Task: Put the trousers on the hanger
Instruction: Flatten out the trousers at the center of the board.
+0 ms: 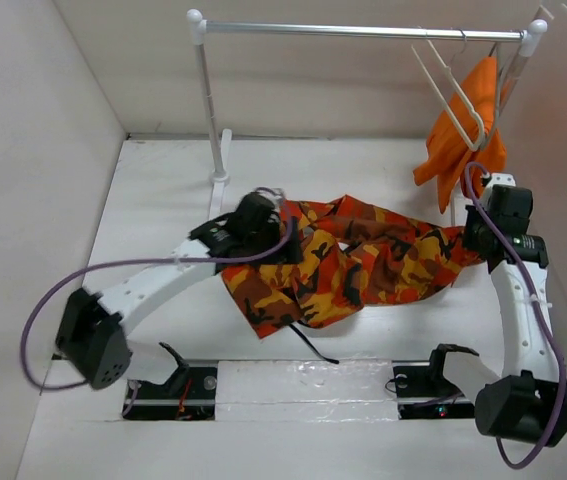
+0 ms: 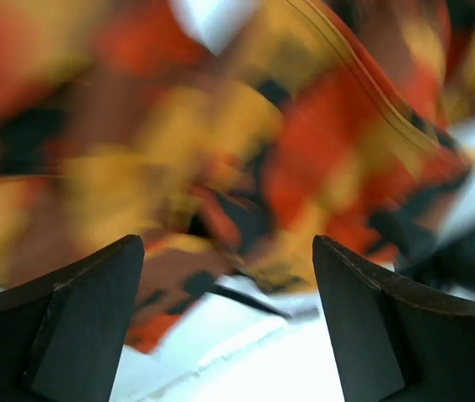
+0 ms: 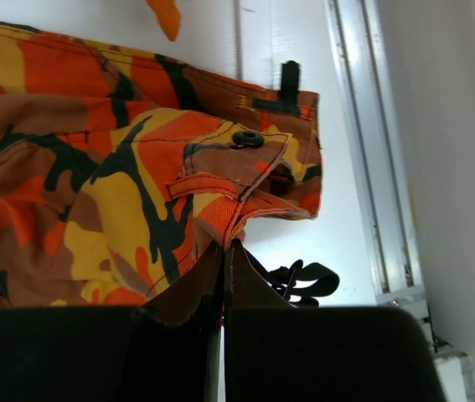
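Roughly at the middle of the tabletop [image 1: 163, 190] the trousers [image 1: 363, 262] lie crumpled between both arms. The left gripper [image 2: 229, 260] stands released at their left end, and the right gripper [image 3: 224, 255] is clenched, apparently pinching the waistband edge. Farther back, near the far right corner, the hanger [image 1: 455, 95] hangs from the rail [image 1: 363, 32] beside an orange garment [image 1: 463, 140].

My left wrist feed gives me the trousers [image 2: 245, 167] as a smear of colour, with a stitched seam readable at the upper right. On the right wrist feed they run off the left edge, and the orange garment [image 3: 164, 15] is only a tip at the top. From above, the right gripper [image 1: 475, 243] hides its fingertips under its wrist, and the hook of the hanger [image 1: 449, 100] is too fine to trace
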Robot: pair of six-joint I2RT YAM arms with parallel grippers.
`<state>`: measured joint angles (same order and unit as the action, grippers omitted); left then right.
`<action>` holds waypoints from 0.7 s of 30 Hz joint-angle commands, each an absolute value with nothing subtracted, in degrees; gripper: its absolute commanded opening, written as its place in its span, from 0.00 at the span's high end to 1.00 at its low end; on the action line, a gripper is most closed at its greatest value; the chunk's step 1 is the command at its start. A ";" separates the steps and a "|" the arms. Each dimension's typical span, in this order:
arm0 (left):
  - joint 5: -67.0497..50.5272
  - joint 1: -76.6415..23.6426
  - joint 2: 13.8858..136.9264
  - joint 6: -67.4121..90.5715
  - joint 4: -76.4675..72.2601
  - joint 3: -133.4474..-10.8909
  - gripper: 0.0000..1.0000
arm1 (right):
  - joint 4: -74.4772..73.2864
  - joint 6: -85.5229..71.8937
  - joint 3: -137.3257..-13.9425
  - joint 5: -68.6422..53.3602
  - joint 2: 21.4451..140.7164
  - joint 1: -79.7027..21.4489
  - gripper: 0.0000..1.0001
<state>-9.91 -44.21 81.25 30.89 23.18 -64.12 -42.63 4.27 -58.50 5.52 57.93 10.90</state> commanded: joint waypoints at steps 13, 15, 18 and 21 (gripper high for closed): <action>-19.60 -3.43 64.69 48.85 1.69 -31.65 0.06 | -36.82 5.09 -49.05 -8.17 49.40 7.74 1.00; -19.51 -3.43 62.85 50.97 0.44 -29.46 0.23 | -37.53 5.71 -48.25 -8.09 48.70 6.69 1.00; -16.01 -3.43 61.17 50.54 2.36 -27.96 0.37 | -37.88 5.63 -47.29 -8.87 47.73 6.68 1.00; -15.56 -3.43 62.84 48.18 4.04 -27.34 0.40 | -37.27 5.45 -46.93 -9.75 47.81 6.68 1.00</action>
